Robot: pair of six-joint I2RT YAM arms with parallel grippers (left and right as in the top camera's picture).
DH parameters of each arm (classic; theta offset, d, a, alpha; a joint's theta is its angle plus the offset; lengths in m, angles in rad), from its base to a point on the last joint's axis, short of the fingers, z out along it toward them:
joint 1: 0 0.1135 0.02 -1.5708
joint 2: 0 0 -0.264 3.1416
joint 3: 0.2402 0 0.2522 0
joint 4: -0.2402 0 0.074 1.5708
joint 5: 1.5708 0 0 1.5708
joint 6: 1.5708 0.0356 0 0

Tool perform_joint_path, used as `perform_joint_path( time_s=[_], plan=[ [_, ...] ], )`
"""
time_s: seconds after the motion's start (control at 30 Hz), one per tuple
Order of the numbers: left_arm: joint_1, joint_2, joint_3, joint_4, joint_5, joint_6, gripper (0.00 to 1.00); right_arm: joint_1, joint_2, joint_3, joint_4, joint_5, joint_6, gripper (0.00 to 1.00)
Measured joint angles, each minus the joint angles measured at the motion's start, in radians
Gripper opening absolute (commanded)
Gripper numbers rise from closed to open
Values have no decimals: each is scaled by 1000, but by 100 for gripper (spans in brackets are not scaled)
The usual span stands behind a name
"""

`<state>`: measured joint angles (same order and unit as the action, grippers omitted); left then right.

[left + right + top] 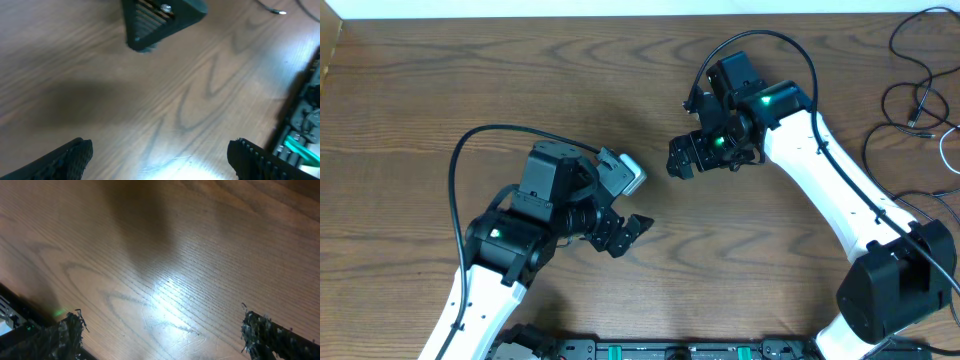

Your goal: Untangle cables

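Thin black cables [893,42] lie in loose loops at the table's far right edge, and a plug end [274,10] shows at the top right of the left wrist view. My left gripper [625,232] hangs over bare wood near the table's middle, open, with nothing between its fingers [70,160]. My right gripper [685,160] is a little up and to the right of it, also open and empty above bare wood [162,335]. Both grippers are well to the left of the cables. One right gripper finger [160,20] shows at the top of the left wrist view.
The wooden table [440,90] runs wide to the left and back. The arms' base rail [670,350] lies along the front edge and shows at the right of the left wrist view [305,125]. The right arm's white link [840,180] slants between the grippers and the cables.
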<state>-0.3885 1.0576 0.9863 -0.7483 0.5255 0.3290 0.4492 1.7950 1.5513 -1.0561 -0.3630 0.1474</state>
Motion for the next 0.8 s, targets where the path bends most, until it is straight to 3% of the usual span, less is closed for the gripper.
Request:
perform_joint_path(
  time_s=[0.23,0.43,0.63,0.8],
  plan=[
    [0,-93,-17,3,-91,0,91,0,0,0,-1,0,0,99],
    [2,-201,-145,49,-159,0,91,0,0,0,-2,0,0,99],
    [37,-331,-332,333,-188,0,91,0,0,0,-2,0,0,99],
    [64,-472,-514,676,-195,0,91,0,0,0,-2,0,0,99]
  ],
)
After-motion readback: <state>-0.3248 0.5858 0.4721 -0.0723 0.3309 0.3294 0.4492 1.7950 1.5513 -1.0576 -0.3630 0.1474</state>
